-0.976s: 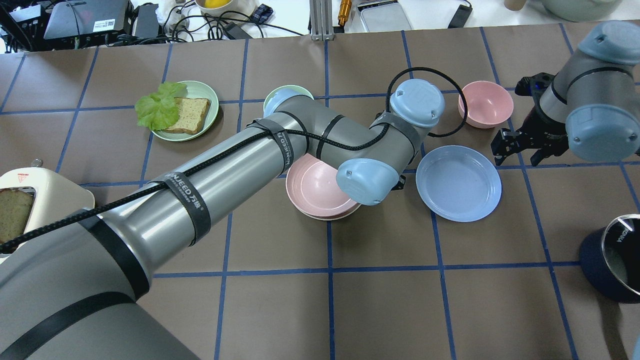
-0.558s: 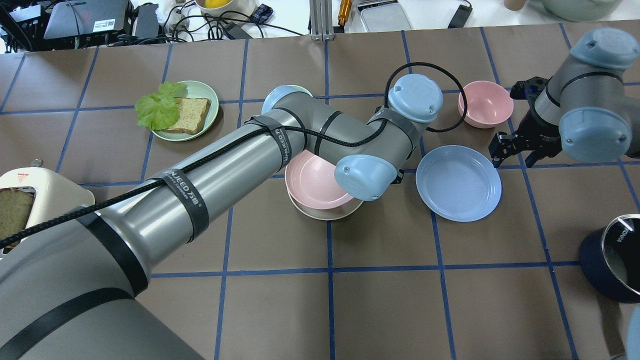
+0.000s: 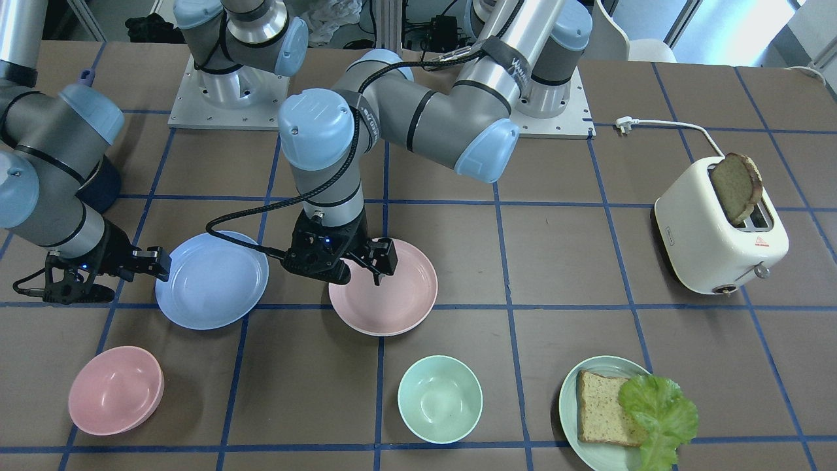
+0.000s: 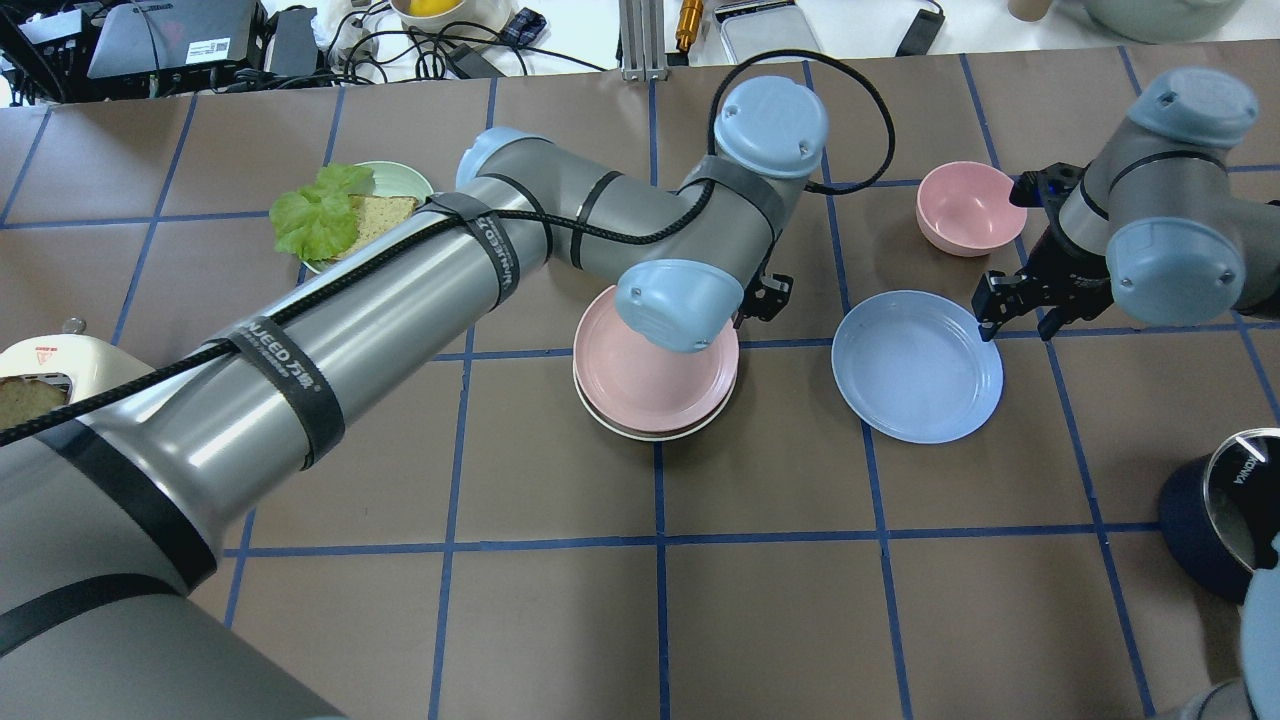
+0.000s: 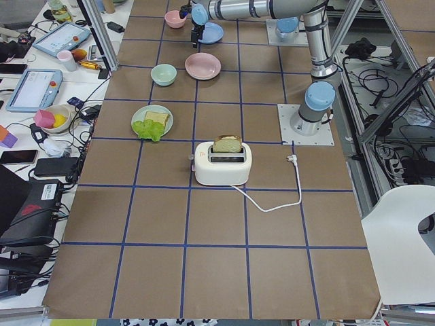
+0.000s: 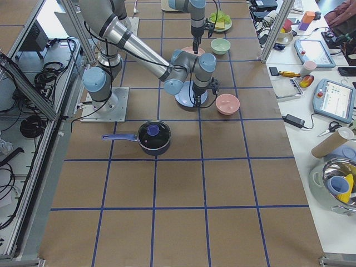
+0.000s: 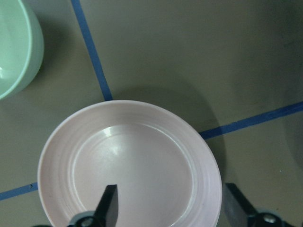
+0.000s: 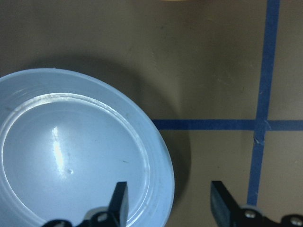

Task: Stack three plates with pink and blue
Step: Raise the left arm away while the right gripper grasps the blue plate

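Observation:
The pale pink plate (image 4: 655,385) lies flat on the cream-white plate (image 4: 640,433), whose rim shows under it. My left gripper (image 3: 359,278) hangs open well above the pink plate, holding nothing; in the left wrist view its fingers (image 7: 110,205) spread over the pink plate (image 7: 137,161). The light blue plate (image 4: 917,366) lies alone to the right. My right gripper (image 8: 170,203) is open, and its fingers (image 8: 119,198) straddle the blue plate's (image 8: 71,151) rim. It also shows in the overhead view (image 4: 1015,305).
A pink bowl (image 4: 970,205) sits behind the blue plate. A mint bowl (image 3: 439,399) stands beyond the pink plate. A mint plate (image 3: 570,399) holds bread and lettuce. A toaster (image 3: 719,235) stands at the left and a dark pot (image 4: 1225,520) at the front right.
The pink plate was let go and now lies flat on the cream plate. My left wrist has risen and moved forward. My right gripper has lowered over the blue plate's rim.

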`<state>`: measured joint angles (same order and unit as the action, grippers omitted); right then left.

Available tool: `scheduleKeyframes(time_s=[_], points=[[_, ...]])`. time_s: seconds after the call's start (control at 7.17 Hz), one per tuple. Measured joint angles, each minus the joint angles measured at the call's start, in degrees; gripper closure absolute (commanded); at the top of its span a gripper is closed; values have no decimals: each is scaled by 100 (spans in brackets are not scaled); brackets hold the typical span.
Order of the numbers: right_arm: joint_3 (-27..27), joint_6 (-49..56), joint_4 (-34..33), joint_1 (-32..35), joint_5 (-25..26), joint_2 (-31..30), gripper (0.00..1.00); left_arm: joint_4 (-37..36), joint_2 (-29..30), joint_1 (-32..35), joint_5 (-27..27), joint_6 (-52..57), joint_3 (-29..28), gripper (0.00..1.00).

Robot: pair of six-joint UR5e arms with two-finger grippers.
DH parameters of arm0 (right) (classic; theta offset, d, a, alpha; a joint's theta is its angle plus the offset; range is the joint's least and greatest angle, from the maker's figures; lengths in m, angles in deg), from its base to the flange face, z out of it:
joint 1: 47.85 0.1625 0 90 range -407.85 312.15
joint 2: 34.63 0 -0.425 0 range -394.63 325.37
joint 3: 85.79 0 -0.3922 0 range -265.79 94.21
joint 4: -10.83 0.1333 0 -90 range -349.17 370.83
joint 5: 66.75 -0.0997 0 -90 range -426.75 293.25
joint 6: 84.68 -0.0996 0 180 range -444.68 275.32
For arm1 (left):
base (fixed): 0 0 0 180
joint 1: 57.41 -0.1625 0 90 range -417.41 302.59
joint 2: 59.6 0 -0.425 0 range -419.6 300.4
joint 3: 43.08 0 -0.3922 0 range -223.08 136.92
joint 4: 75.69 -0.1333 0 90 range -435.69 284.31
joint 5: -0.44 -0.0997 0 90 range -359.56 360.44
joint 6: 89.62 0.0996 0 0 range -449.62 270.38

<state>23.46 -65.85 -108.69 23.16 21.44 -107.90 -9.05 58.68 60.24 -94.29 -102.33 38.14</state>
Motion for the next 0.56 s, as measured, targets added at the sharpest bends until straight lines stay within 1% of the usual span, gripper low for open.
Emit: scheduleKeyframes(time_s=[0.14, 0.28, 0.56], points=[[3, 0, -60, 1, -28, 80, 40, 210, -226, -240, 148, -3, -31, 0], [8, -8, -186, 2, -40, 175, 40, 572, -498, -624, 406, -2, -100, 0], [18, -25, -304, 6, -51, 306, 45, 1642, -1081, -1510, 846, 49, -243, 0]])
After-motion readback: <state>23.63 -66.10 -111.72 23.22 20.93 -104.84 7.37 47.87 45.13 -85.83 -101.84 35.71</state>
